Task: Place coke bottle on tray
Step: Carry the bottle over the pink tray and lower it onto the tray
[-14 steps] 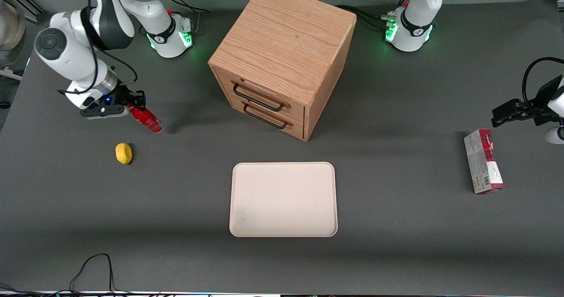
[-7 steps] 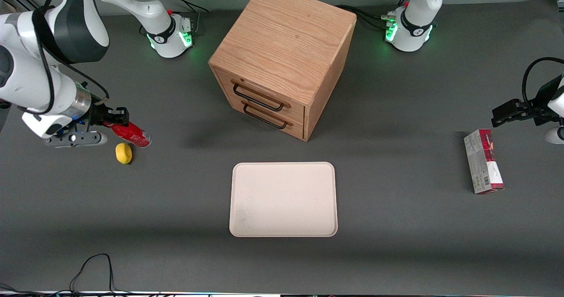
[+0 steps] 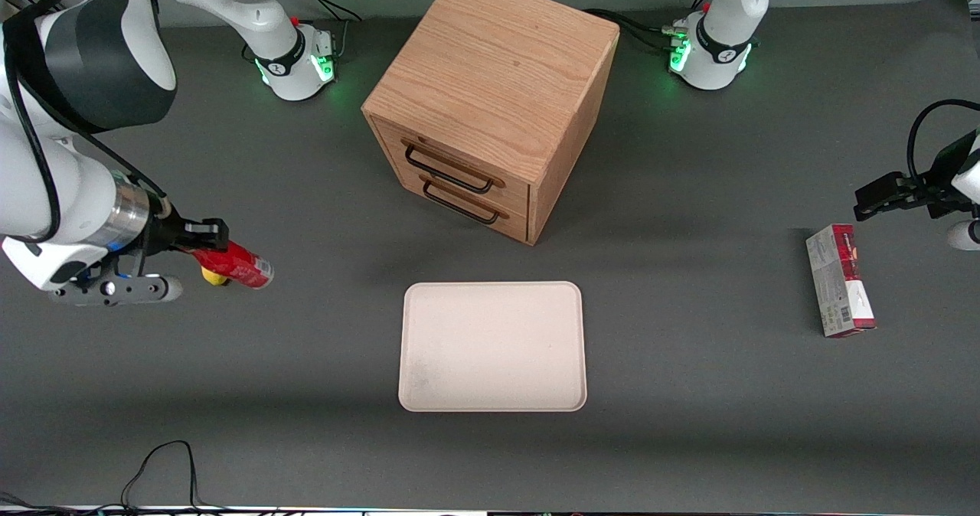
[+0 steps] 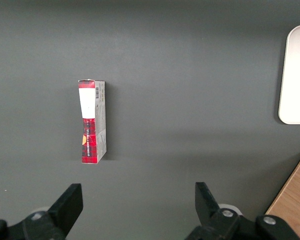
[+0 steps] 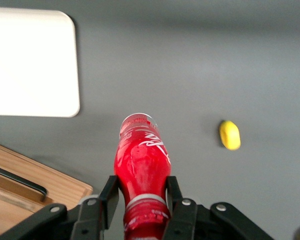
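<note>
Looking from the front, you see the gripper clamped on the coke bottle, held off the table toward the working arm's end, well apart from the tray and hiding most of the yellow lump. Your right wrist view shows that lump whole. Half a second ago the bottle was farther from the front camera.
</note>
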### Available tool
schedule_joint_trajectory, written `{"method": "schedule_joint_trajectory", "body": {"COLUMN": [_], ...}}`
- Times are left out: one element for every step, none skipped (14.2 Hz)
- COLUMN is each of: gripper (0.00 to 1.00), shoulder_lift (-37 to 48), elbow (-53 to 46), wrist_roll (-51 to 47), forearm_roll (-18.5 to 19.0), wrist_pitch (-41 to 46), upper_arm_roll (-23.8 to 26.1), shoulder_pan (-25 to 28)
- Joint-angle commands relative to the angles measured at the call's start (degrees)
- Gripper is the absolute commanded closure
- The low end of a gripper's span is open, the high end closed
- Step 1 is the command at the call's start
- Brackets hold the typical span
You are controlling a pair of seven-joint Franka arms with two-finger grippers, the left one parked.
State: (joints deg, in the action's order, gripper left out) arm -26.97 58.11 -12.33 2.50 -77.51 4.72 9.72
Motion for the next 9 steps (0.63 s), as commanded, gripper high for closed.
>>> {"method": "schedule_joint_trajectory", "body": {"gripper": [1.0, 1.0, 1.0, 1.0, 1.0, 1.0, 1.0, 1.0, 1.0], "shoulder_lift": [-5.63, -6.94, -8.87, -10.72, -13.08, -15.46, -17.31, -18.89, -20.21], "elbow": [-8.45, -8.36, -8.36, -8.27, -8.1, -7.84, -7.4, -6.87, -6.17], "wrist_roll": [-6.02, -9.09, -12.43, -14.81, -16.83, -18.86, -20.27, -20.46, -20.46], "forearm_roll": [-0.22, 0.22, 2.31, 4.42, 6.88, 9.34, 11.71, 13.39, 14.62], "wrist_pitch": [-1.56, -4.89, -8.67, -12.1, -15.7, -18.7, -20.81, -23.36, -25.56], "upper_arm_roll": [5.98, 8.53, 10.81, 13.62, 15.82, 17.15, 17.69, 17.87, 17.87], "shoulder_pan": [-0.31, 0.04, 0.3, 0.39, 0.48, 0.65, 1.79, 2.32, 2.93]}}
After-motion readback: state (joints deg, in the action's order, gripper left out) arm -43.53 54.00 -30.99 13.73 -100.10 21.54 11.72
